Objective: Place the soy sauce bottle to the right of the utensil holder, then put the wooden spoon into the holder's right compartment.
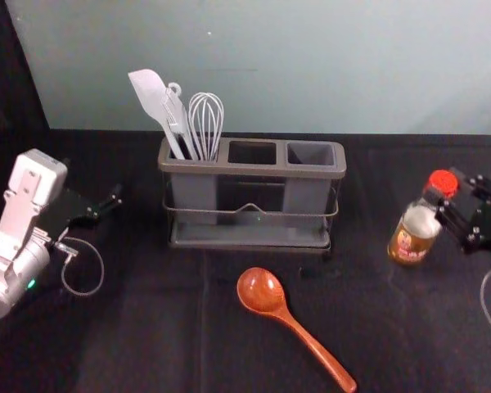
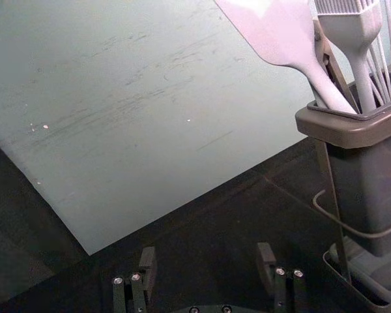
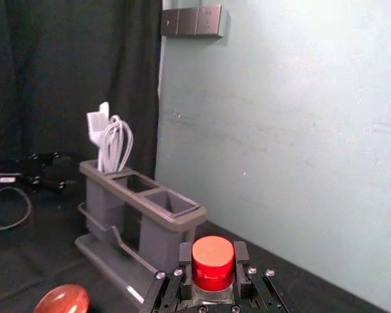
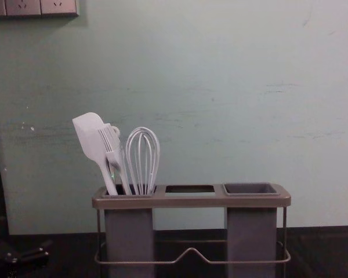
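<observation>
In the head view, my right gripper (image 1: 448, 205) is at the right, shut on the red cap of the soy sauce bottle (image 1: 412, 233). The bottle leans slightly, to the right of the utensil holder (image 1: 252, 169). The right wrist view has the red cap (image 3: 213, 263) between the fingers of my right gripper (image 3: 213, 274). The wooden spoon (image 1: 263, 291) lies in front of the holder, bowl toward it. My left gripper (image 1: 106, 206) is parked left of the holder; in the left wrist view my left gripper (image 2: 208, 270) stands open.
A white spatula (image 1: 150, 96), a brush and a whisk (image 1: 205, 123) stand in the holder's left compartment. The wall (image 1: 270, 65) rises behind the holder. A cable loops beneath each gripper in the head view.
</observation>
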`<action>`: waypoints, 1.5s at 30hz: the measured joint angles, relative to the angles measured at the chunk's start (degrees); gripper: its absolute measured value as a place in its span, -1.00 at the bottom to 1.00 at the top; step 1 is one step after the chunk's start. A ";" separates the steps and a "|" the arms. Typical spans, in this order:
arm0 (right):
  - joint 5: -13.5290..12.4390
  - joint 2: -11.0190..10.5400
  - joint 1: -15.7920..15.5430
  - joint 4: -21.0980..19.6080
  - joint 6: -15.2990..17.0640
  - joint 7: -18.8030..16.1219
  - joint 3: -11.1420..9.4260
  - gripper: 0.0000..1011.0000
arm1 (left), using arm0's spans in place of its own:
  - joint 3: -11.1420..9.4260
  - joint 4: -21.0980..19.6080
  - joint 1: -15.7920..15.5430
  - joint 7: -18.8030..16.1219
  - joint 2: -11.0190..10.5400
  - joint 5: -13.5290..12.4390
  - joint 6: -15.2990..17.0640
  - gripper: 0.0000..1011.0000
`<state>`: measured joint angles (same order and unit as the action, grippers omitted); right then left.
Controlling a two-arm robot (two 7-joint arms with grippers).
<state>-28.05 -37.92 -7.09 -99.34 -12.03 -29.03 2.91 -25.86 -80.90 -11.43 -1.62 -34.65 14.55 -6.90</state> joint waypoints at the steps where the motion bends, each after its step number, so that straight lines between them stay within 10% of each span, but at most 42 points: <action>1: 0.26 0.23 0.71 0.54 -0.14 -0.20 0.22 -0.26 | 0.00 0.00 0.00 0.00 0.00 0.00 0.00 0.99; 19: 3.97 5.97 14.26 11.63 2.53 -1.80 8.25 -0.26 | 0.00 0.00 0.00 0.00 0.00 0.00 0.00 0.99; 45: 3.74 9.32 19.60 18.53 3.83 -1.22 11.05 -0.26 | 0.00 0.00 0.00 0.00 0.00 0.00 0.00 0.99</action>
<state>-24.31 -28.59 12.52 -80.81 -8.20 -30.25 13.96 -25.86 -80.90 -11.43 -1.62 -34.64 14.55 -6.90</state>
